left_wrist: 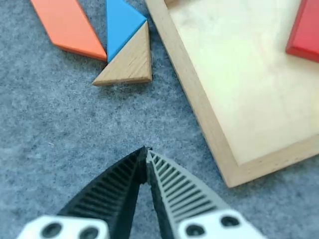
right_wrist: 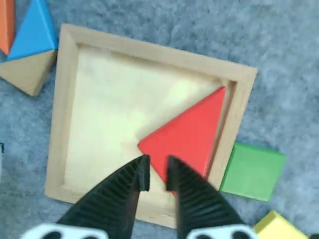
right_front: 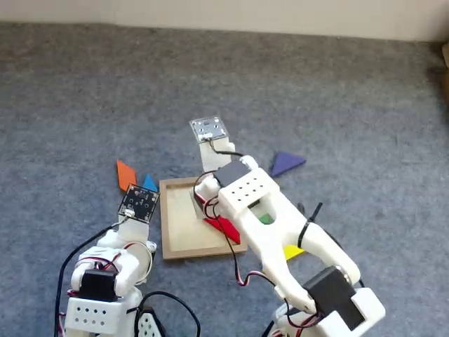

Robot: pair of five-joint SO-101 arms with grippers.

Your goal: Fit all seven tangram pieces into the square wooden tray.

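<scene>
Right gripper (right_wrist: 157,172) hangs over the tray (right_wrist: 149,47), jaws open only a narrow slot and nothing held between them. Its tips sit directly above the near corner of the red triangle (right_wrist: 189,134); I cannot tell whether they touch it. Red lies inside the tray, in the part on this gripper's right, with one long edge along that wall; I cannot tell if it lies fully flat. The floor of the tray to the gripper's left and ahead of it is bare wood. Just outside that right wall, touching or nearly touching the rim, I see the green square (right_wrist: 254,172), and nearer the arm's base than green, the yellow piece (right_wrist: 279,229). Well to this gripper's right and somewhat ahead, past the tray's far right corner, the purple triangle (right_front: 287,163) lies alone on the grey mat (right_front: 351,105). Left gripper (left_wrist: 147,157) is closed tip to tip on nothing, low over the mat. The tray's left rim (left_wrist: 184,84) runs just to its right. Ahead of its tips is the wood triangle (left_wrist: 129,64), with the blue triangle (left_wrist: 122,25) pressed against its far edge, and the orange parallelogram (left_wrist: 67,25) just left of blue, meeting it at a corner. All three lie outside the tray, close to its left rim.
</scene>
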